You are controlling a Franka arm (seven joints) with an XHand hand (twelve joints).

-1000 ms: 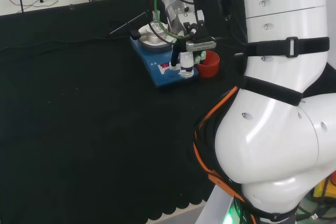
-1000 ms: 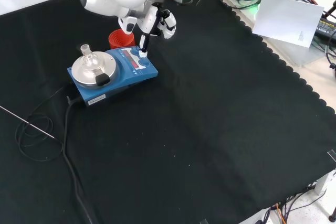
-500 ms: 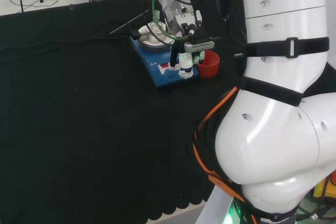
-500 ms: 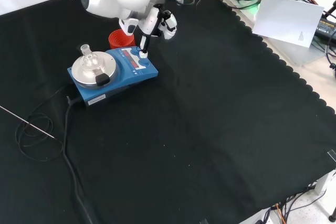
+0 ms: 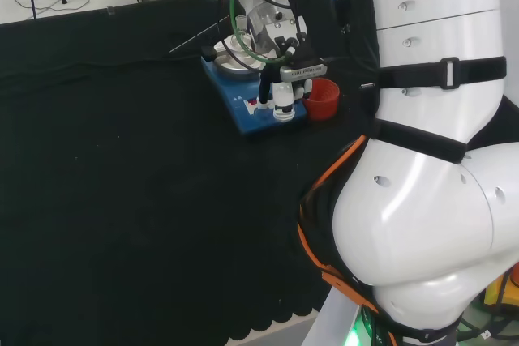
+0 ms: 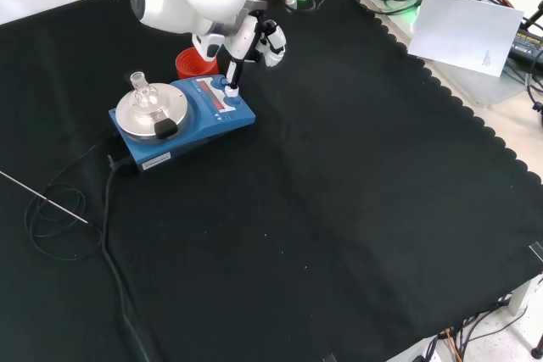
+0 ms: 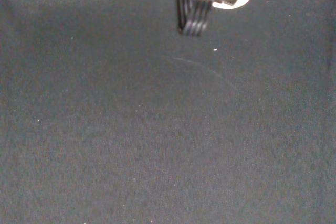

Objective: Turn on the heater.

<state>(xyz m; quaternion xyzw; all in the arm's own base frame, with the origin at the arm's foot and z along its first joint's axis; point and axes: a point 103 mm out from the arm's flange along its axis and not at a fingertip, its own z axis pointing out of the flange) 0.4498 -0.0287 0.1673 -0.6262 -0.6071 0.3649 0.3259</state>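
while my hand (image 6: 246,44) hangs over the blue heater (image 6: 182,116), one straight finger touches its front panel; i read the other fingers as curled.

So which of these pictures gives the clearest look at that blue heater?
The front view: the blue heater lies in the open, round plate and control panel both plain. In the head view the hand and arm cables cover part of it. The wrist view looks at black cloth.
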